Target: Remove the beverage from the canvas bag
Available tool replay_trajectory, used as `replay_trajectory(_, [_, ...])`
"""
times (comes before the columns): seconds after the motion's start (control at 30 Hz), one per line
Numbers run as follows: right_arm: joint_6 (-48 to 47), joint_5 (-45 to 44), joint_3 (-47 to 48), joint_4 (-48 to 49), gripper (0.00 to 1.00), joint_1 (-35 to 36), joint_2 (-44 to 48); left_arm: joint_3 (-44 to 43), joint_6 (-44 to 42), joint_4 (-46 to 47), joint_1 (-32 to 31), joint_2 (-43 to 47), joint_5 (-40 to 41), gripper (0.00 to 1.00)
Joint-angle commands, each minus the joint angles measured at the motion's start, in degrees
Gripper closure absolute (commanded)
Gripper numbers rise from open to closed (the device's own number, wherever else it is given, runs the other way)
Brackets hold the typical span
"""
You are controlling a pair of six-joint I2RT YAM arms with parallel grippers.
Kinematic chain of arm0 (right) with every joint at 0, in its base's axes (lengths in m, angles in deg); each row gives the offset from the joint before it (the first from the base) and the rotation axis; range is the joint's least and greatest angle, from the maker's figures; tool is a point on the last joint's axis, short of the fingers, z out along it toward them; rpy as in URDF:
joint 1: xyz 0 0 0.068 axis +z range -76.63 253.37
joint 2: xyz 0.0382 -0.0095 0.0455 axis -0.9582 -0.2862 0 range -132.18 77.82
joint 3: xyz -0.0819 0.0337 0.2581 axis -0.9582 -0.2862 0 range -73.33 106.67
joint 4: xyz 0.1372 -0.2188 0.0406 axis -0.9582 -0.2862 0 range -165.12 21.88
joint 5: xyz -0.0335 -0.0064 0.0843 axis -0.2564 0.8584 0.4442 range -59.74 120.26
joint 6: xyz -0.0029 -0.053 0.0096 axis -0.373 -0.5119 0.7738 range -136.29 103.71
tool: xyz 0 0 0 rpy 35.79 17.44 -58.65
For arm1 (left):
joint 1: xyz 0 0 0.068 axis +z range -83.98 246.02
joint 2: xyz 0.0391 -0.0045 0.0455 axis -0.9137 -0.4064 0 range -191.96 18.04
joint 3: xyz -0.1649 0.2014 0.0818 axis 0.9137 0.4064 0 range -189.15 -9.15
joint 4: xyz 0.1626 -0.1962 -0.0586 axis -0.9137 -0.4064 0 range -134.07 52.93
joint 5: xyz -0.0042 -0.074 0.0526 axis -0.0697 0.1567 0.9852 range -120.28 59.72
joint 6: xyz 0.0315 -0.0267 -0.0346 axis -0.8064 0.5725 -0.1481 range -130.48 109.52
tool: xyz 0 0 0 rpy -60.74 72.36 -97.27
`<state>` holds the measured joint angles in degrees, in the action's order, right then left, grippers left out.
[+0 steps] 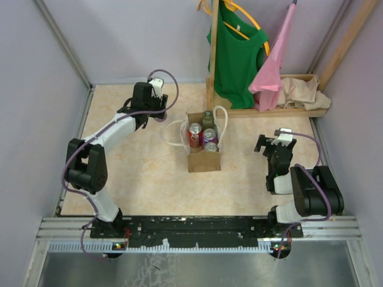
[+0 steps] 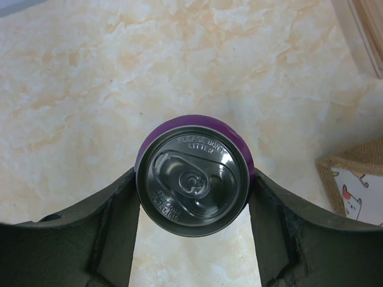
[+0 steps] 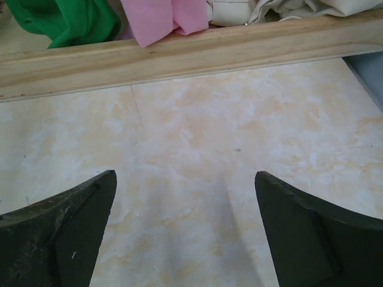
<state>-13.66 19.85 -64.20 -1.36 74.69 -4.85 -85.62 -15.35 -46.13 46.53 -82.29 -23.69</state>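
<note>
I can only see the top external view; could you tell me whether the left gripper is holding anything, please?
Observer: Yes. The left wrist view shows the left gripper shut on a purple can, pressed against both its sides.
Operator: Is that can opened?
Observer: No, its pull tab lies flat on a sealed lid.
Operator: Is it clear of the canvas bag?
Observer: Yes, the canvas bag shows only at that view's right edge, apart from the can.

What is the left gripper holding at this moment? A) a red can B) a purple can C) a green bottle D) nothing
B: the left wrist view shows the purple can held between the fingers of the left gripper, over bare table beside the canvas bag.
</note>
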Motion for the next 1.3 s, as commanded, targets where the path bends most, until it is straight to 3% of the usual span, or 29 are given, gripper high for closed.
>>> replay_trajectory(0.0, [0.0,-0.1,1.2,2.8,0.01,-0.1,0.1,-0.8,3.1,10.9,1.6,0.0,-0.9,1.0])
replay_trajectory(0.3, [0.1,-0.1,1.2,2.8,0.01,-0.2,0.1,-1.8,5.3,2.6,2.3,-0.9,0.5,1.0])
replay_trajectory(0.7, [0.0,-0.1,1.2,2.9,0.01,-0.1,0.1,3.8,7.5,-3.0,2.6,3.7,1.2,1.0])
replay_trajectory(1.27, [0.1,-0.1,1.2,2.8,0.01,-0.1,0.1,15.5,9.7,-1.4,2.6,13.7,1.1,1.0])
